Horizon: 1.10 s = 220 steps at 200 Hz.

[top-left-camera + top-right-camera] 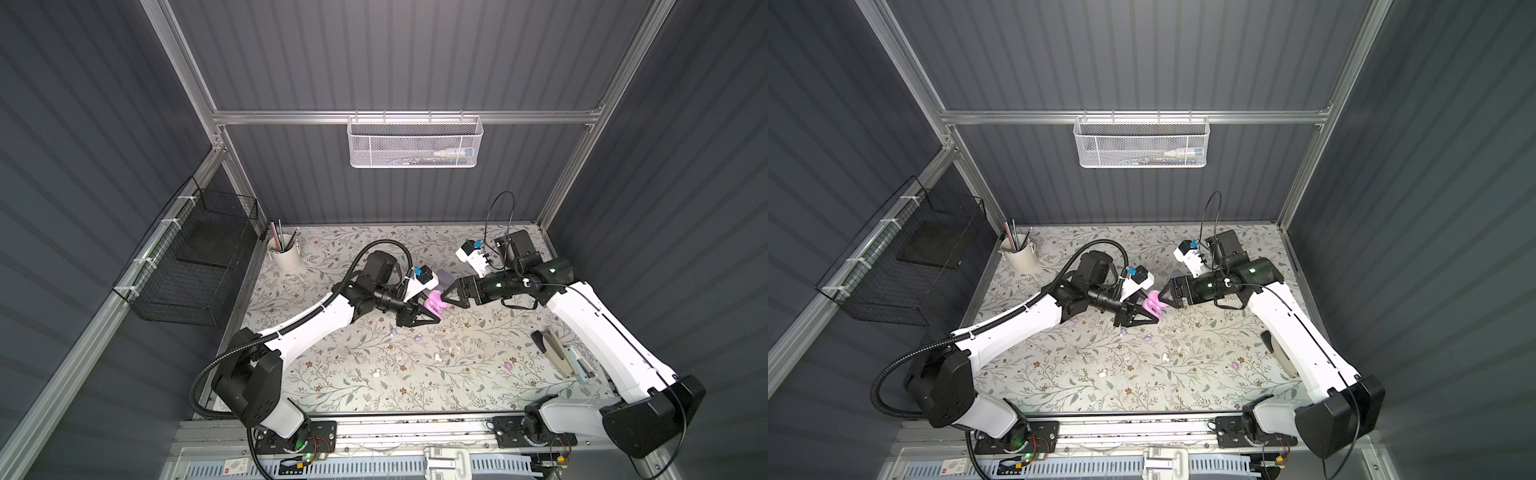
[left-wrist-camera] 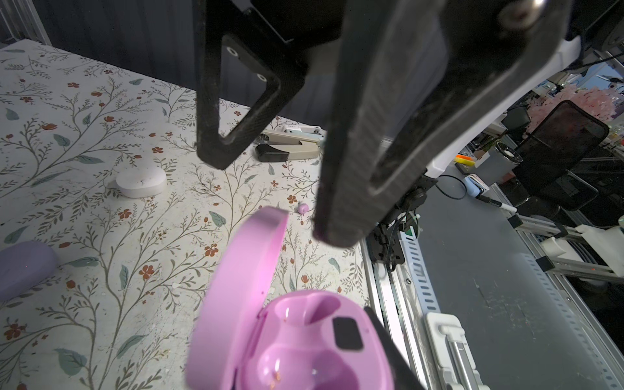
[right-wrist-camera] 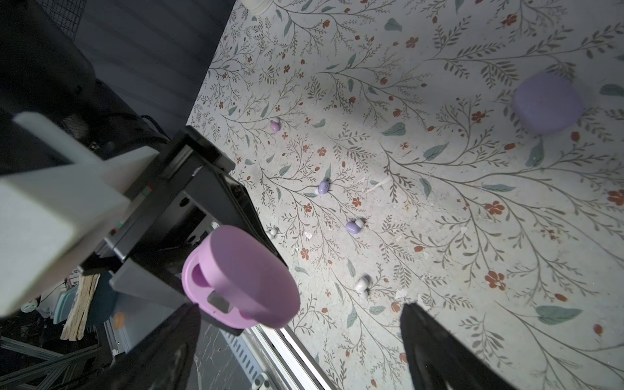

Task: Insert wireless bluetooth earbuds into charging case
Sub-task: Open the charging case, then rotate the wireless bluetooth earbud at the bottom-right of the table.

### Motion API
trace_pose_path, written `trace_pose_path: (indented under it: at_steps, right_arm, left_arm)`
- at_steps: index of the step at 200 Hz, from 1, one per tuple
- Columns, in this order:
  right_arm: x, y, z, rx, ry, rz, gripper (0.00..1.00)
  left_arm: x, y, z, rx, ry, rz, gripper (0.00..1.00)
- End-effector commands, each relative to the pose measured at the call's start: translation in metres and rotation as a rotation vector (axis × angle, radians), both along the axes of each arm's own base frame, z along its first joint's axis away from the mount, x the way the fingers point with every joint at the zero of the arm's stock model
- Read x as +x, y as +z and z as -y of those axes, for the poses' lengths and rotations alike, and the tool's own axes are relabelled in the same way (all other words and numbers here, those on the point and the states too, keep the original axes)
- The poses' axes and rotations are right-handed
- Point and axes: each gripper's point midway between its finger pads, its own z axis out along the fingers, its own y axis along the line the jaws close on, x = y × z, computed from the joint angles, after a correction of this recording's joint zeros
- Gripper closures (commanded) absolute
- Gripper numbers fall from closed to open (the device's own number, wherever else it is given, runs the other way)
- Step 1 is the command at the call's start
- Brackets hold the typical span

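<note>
Closest to the lens are the two white arms, the left arm (image 1: 307,328) and the right arm (image 1: 602,332), both leaning in so their tips meet over the middle of the floral table (image 1: 353,390). That fits a two-hander job: one holds, one loads.

The left gripper (image 1: 430,308) is clamped down tight on the base of the pink charging case (image 2: 304,341) and has it lifted off the table. The lid (image 2: 236,280) is flipped up. Both wells look empty in the left wrist view, so nothing's been seated yet. Holding it raised and steady probably keeps the wells easy to reach.

The right gripper (image 3: 300,309) has its jaws spread wide with nothing in them, tips just beside the raised lid. It looks free to go fetch a bud.

A lavender case (image 3: 547,101) and a white case (image 2: 141,182) lie shut on the table, not in play right now.

Smallest bits: the earbuds (image 3: 353,227) are all scattered loose on the table on the robot's side of the grippers, none in a case. There's a pink earbud (image 3: 275,125), a couple of lavender ones and a white earbud (image 3: 362,285). Presumably a pink one matches this case, so that'd be the one to grab. It's tiny and rounded, so it could easily skitter out of a pinch.
</note>
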Motion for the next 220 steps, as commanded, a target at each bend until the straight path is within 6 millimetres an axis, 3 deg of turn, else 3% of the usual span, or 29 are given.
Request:
trace_pose_path:
  at_steps: [1, 47, 85, 109, 133, 158, 191, 220]
  right_arm:
    - [-0.010, 0.003, -0.002, 0.024, 0.015, -0.020, 0.05]
    - [-0.017, 0.008, 0.007, 0.049, -0.038, -0.039, 0.03]
    - [-0.021, -0.014, 0.035, 0.045, -0.208, -0.148, 0.03]
    - [-0.032, -0.054, 0.048, -0.016, -0.316, -0.269, 0.03]
    - [-0.049, -0.101, 0.094, -0.162, -0.575, -0.403, 0.01]
    - [-0.071, -0.148, 0.127, -0.235, -0.744, -0.554, 0.01]
    - [-0.071, -0.175, 0.158, -0.290, -0.865, -0.582, 0.01]
    - [-0.069, -0.195, 0.166, -0.321, -0.898, -0.634, 0.02]
  left_arm:
    - [0.003, 0.006, 0.002, -0.018, -0.005, -0.014, 0.76]
    - [0.012, 0.004, -0.005, -0.024, 0.041, -0.028, 0.76]
    - [0.023, 0.002, -0.015, -0.028, 0.095, -0.033, 0.76]
    - [0.032, 0.001, -0.025, -0.033, 0.137, -0.035, 0.76]
    - [0.040, 0.002, -0.032, -0.034, 0.166, -0.030, 0.76]
    - [0.043, 0.003, -0.033, -0.039, 0.173, -0.024, 0.76]
    - [0.043, 0.002, -0.034, -0.040, 0.170, -0.024, 0.77]
    - [0.042, 0.003, -0.035, -0.039, 0.170, -0.022, 0.77]
